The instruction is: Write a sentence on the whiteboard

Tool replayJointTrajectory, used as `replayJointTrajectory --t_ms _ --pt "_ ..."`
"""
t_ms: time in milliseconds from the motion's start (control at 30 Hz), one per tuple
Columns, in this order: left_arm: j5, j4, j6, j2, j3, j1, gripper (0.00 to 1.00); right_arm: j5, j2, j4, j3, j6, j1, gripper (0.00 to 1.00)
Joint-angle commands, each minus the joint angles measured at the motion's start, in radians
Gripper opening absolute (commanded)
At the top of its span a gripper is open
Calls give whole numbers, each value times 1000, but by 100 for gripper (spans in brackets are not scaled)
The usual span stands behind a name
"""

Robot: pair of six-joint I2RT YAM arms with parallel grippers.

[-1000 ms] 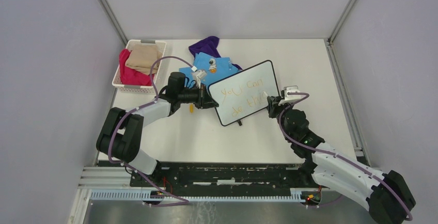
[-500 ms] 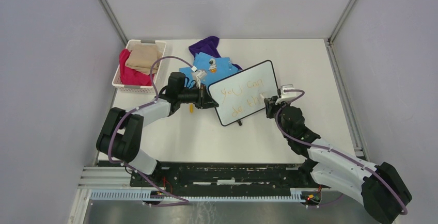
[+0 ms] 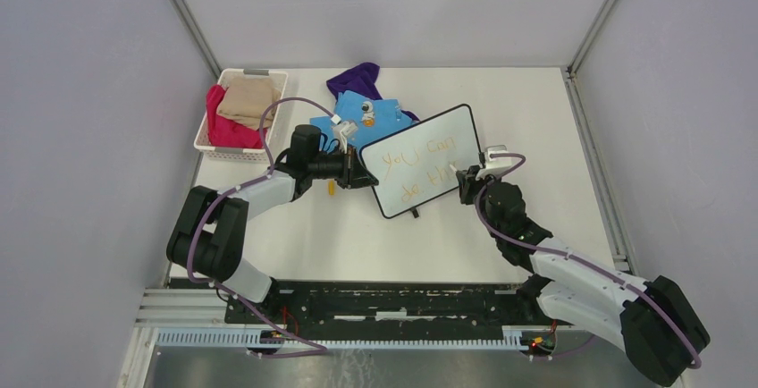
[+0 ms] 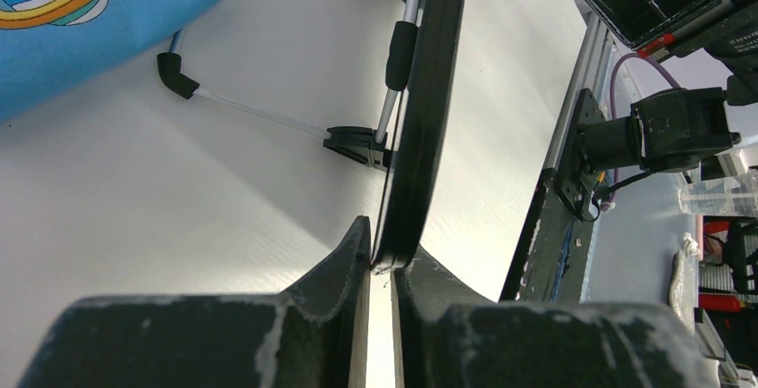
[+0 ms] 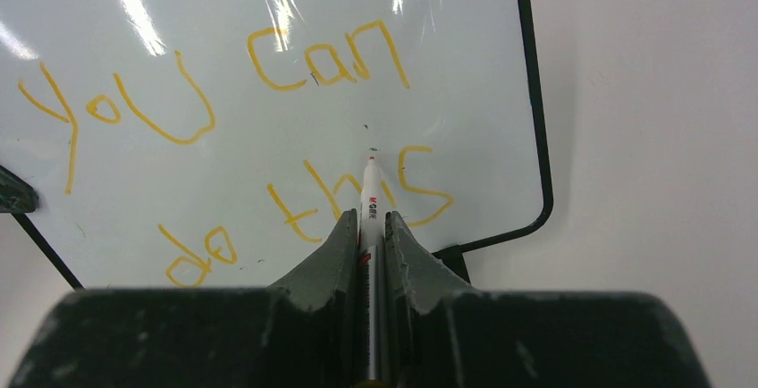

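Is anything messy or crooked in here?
Yes. The whiteboard sits crooked to the table edges, its edge pinched by the left claw. Behind it, a blue shirt and purple cloth lie loose outside the basket.

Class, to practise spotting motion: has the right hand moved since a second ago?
Yes. The right hand, holding the marker, has edged slightly left, farther in from the right edge of the whiteboard, which stayed put.

Top camera looks down from behind the near edge over the whole bench (image 3: 313, 227); left wrist camera sits close, edge-on to the board (image 4: 425, 111); right wrist camera faces its front; all share it.
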Motion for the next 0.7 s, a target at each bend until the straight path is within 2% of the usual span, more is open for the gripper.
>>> replayJointTrajectory --t_ms 0,667 --pt "-82 -100 49 37 -1 -2 2 -5 10 82 17 12 -9 0" --pt "-82 -102 51 36 0 -2 2 -18 41 93 2 21 -24 0"
